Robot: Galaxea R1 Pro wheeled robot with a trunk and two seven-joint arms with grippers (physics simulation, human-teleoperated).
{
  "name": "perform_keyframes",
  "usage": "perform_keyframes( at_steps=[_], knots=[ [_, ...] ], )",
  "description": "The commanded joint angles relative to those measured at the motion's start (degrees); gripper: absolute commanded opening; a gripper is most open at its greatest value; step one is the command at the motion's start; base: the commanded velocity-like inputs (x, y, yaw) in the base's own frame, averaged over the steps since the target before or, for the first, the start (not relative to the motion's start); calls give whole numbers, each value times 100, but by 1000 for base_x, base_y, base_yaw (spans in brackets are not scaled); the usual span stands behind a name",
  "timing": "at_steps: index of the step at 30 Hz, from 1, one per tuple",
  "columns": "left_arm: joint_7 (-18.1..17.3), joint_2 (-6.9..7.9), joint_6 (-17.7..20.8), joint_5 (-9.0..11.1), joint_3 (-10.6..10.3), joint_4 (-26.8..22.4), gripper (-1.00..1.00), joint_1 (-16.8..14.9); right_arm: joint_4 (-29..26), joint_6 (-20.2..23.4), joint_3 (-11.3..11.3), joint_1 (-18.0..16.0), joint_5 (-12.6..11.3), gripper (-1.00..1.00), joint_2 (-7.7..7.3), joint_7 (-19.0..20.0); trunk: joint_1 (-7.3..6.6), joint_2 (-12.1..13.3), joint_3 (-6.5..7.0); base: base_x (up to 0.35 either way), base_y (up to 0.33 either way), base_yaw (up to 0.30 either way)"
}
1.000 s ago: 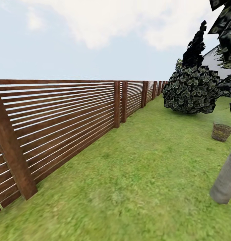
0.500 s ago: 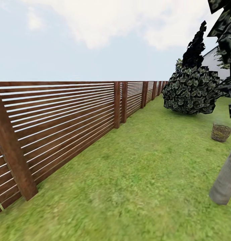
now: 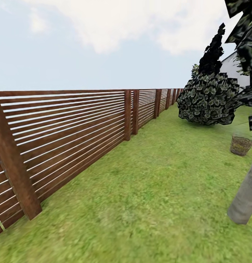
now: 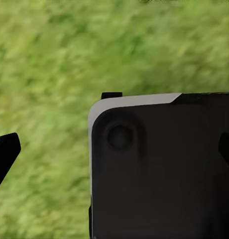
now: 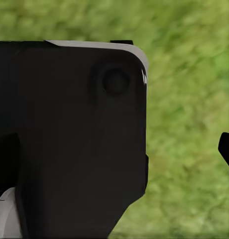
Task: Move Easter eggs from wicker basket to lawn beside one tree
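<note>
Tan-brown, loosely woven round wicker basket [image 3: 242, 145] stands on the mottled green lawn [image 3: 158, 190] at the right side of the head view, well apart from the robot and beyond the smooth pale grey tree trunk [image 3: 246, 201] that leans in at the lower right corner. From here nothing can be made out inside the basket, so the eggs cannot be confirmed. A dark brown horizontal-slat wooden fence [image 3: 67, 135] runs along the left into the distance, and a rounded dark bush with pale blotches [image 3: 208, 100] sits behind the basket, under blocky dark foliage [image 3: 246, 44] at the upper right.

By the look of its open weave, the basket is probably light and somewhat springy, so pushing on the rim could tip or slide it; reaching in from straight above seems safer. The eggs, judged from the task, are likely small, smooth and rounded, prone to slipping, and best taken across the middle with a gentle pinch.

The left wrist view looks down on blurred grass, with a dark rounded body of the robot [image 4: 164, 169] beneath. One dark finger [image 4: 6, 152] shows at each side edge; the fingers are spread wide apart.

The right wrist view shows grass and the same kind of dark body [image 5: 69, 139], with one finger [image 5: 227, 149] at each side edge; these are also spread wide apart.
</note>
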Motion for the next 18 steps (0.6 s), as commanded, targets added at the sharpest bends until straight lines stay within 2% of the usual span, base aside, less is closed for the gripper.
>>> perform_keyframes(
  at_steps=[1,18],
  knots=[
    [-4,0,-20,-1,1,5,100,-4,8,-29,-4,-3,-3,100,0,-1,-22,37,13,0,0,0],
    [-4,3,-109,0,-14,-38,100,-1,8,-29,-6,-3,-4,100,0,-1,-395,719,318,0,0,0]
  ],
)
